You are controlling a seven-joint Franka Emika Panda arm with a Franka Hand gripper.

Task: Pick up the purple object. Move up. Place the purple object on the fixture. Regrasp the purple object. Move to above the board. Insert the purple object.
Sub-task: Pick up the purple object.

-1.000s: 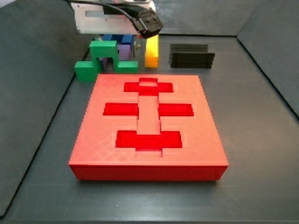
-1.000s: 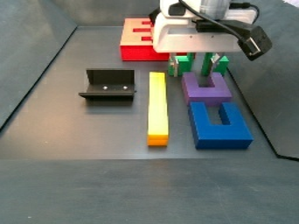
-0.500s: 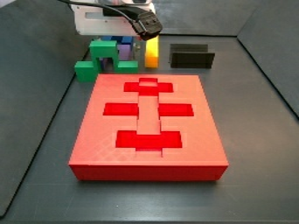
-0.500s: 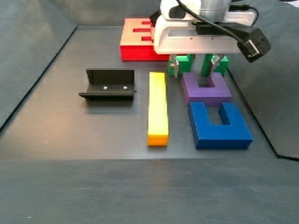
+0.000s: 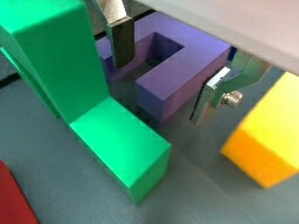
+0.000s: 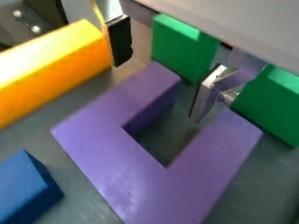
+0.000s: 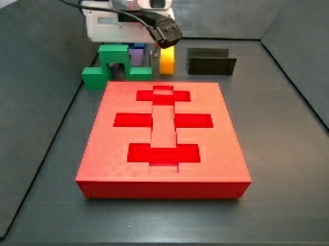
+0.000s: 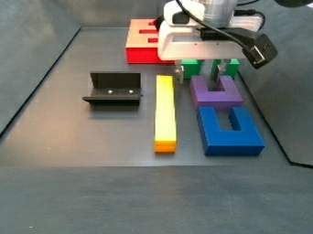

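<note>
Pincer (image 6: 158, 74) open over the small matte purple U-shaped block (image 6: 176, 162).
One silver finger (image 6: 208, 92) sits inside its slot, the other outside a prong.

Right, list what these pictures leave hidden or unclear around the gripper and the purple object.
- Whether the pads touch the purple object: both wrist views show the gripper with fingers astride one prong, but contact is not clear.
- The fingers in one side view: they show only thinly below the gripper's white body.
- The purple object in a side view: mostly hidden behind the green blocks.
- The board: its far part is cut off behind the gripper.
</note>
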